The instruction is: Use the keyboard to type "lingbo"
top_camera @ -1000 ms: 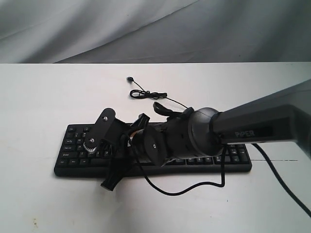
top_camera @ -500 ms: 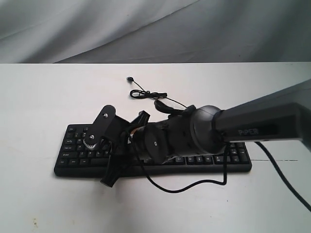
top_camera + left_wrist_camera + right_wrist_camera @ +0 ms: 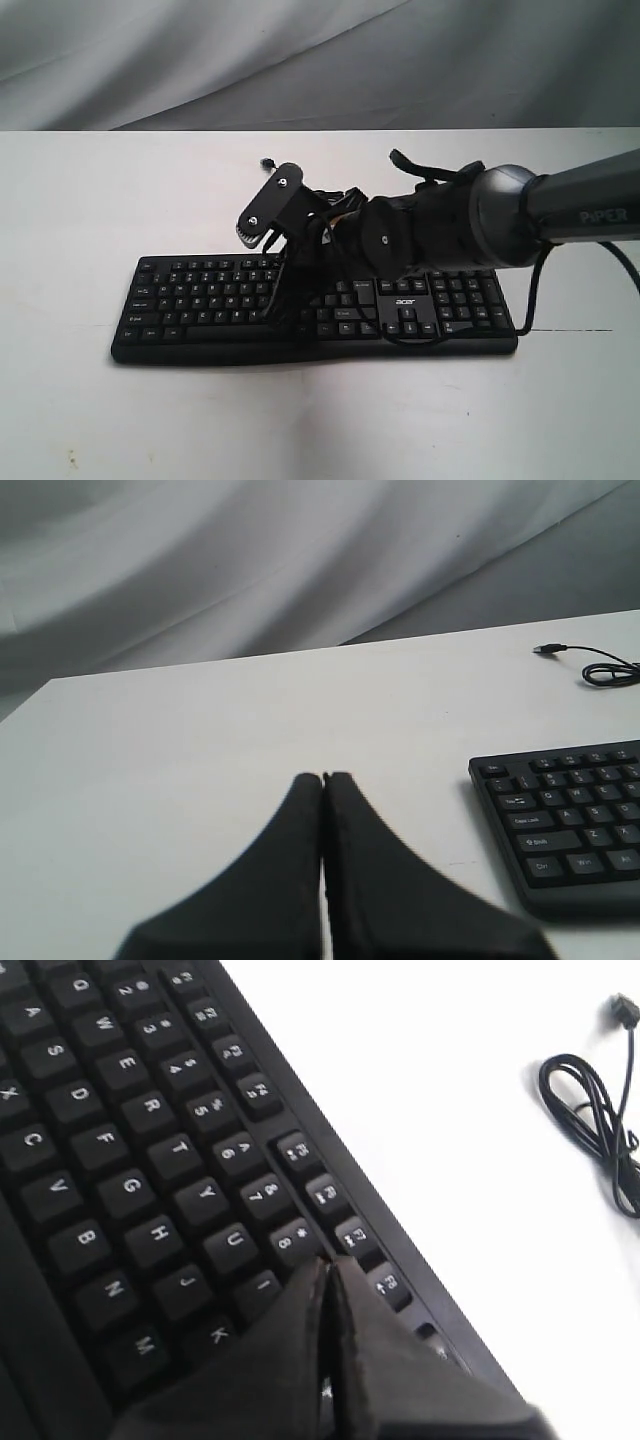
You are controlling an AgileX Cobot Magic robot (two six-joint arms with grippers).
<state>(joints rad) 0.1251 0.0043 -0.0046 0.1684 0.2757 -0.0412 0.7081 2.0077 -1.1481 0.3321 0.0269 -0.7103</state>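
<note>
Left gripper (image 3: 322, 777): seen only in its own wrist view. The two dark fingers are pressed together with no gap, and they hold nothing. It hangs above the bare table, apart from the left end of the keyboard.

Table (image 3: 80, 200): white and flat, with a grey cloth (image 3: 300, 60) behind it.

Keyboard (image 3: 200, 300): black with white legends. It lies flat on the middle of the table, its long side across the exterior view. The number pad and the "acer" logo are on its right part.

Cable (image 3: 590, 1110): thin and black, in a small loose coil on the table beyond the far edge of the keyboard. The plug at its end lies free.

Right gripper (image 3: 330, 1262): the fingers are closed against each other and grip nothing. The tips point down at the middle of the keyboard, just beside the 8 key and near the I key. Whether they touch a key, I cannot tell.

Right arm (image 3: 560, 205): grey, marked "PiPER". It comes in from the right edge and reaches over the right half of the keyboard.
</note>
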